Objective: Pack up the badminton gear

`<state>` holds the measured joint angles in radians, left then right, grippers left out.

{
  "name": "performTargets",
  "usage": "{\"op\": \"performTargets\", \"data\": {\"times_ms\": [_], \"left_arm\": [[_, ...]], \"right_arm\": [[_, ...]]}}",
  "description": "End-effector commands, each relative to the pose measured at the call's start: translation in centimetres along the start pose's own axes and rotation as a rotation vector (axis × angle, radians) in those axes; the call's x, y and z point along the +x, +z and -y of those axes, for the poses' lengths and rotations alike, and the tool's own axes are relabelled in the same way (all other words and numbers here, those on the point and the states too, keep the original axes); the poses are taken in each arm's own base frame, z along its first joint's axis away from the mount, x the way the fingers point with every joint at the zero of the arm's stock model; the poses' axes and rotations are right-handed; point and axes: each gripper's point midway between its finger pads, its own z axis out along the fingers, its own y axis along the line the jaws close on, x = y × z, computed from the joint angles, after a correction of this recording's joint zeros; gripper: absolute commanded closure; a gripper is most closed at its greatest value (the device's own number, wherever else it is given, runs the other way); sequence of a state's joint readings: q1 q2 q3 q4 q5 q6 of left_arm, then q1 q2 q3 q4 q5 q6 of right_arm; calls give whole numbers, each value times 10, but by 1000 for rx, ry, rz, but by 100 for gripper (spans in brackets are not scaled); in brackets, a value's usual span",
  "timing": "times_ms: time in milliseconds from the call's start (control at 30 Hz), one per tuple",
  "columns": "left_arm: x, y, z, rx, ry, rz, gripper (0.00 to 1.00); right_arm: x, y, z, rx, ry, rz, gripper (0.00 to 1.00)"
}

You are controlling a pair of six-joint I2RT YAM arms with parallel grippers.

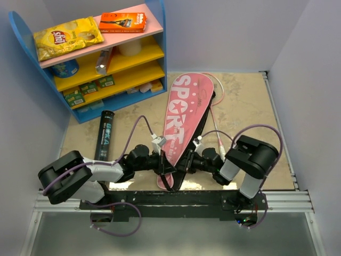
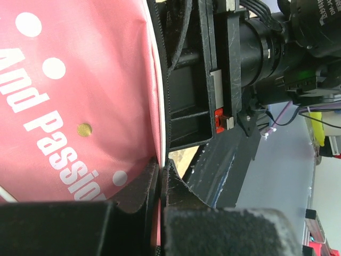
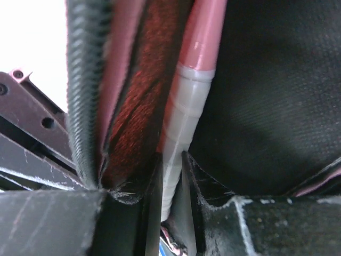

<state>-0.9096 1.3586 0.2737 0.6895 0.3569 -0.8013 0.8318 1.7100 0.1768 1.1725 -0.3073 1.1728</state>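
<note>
The pink "SPORT" racket cover (image 1: 186,109) lies slanted in the middle of the table, with its near end lifted between my grippers. My left gripper (image 1: 164,169) is shut on the cover's pink edge (image 2: 80,106), and its fingertips (image 2: 152,176) pinch the white piping. My right gripper (image 1: 185,165) is partly open around the racket's white-wrapped handle (image 3: 186,106) inside the cover's black-lined opening (image 3: 266,96), beside the zipper (image 3: 85,80). The long black tube (image 1: 105,136) lies on the table to the left. No shuttlecocks are in view.
A blue shelf unit (image 1: 160,48) stands at the back left, with a yellow chip bag (image 1: 66,37) and an orange box (image 1: 122,22) on its top shelf and small goods below. White walls close in the table on both sides. My right arm's wrist (image 2: 266,48) is close to the left gripper.
</note>
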Motion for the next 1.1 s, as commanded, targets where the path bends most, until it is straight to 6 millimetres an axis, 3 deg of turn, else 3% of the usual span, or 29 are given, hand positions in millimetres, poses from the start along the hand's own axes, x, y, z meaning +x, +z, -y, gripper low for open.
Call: {"op": "performTargets", "data": {"times_ms": [0,233,367,433,467,500,533,567,600,633,667,733,767,833,867,933,967,1000,1067], "left_arm": [[-14,2,31,135,25,45,100],[-14,3,29,126,32,47,100],[-15,2,30,127,35,50,100],[-17,2,29,122,36,52,100],[-18,2,30,124,39,56,100],[-18,1,30,122,39,54,100],[-19,0,29,118,41,58,100],[-22,-1,31,122,46,65,100],[-22,-2,29,115,46,67,100],[-24,-2,30,115,49,70,100],[-25,-3,32,118,53,73,100],[-28,-4,31,111,55,77,100],[-30,-4,31,110,59,83,100],[-32,-5,29,107,61,85,100],[-31,-6,28,104,67,85,100],[-32,-5,24,94,64,83,100],[-31,-6,24,95,63,81,100],[-32,-6,23,96,63,84,100],[-33,-8,21,92,60,91,100]], "right_arm": [[-31,6,-72,-317,7,154,78],[-19,5,-56,-312,22,116,76],[-21,3,-61,-286,-27,116,73],[-24,2,-65,-243,-73,117,73],[-20,6,-43,-133,-95,88,71],[-29,2,-63,-158,-131,114,71],[-31,0,-62,-121,-152,114,70],[-29,-1,-32,34,-177,94,67],[-37,-3,-40,53,-202,114,66],[-46,-13,-55,49,-233,151,65],[-42,-21,-37,149,-257,121,63],[-58,-36,-53,171,-288,184,59],[-55,-44,-39,248,-309,160,57],[-68,-57,-49,279,-340,216,54],[-68,-65,-36,350,-353,206,53],[-81,-76,-35,416,-378,262,51],[-81,-85,-24,487,-389,250,50],[-88,-90,-28,519,-398,267,50],[-98,-109,-7,680,-423,293,48]]}}
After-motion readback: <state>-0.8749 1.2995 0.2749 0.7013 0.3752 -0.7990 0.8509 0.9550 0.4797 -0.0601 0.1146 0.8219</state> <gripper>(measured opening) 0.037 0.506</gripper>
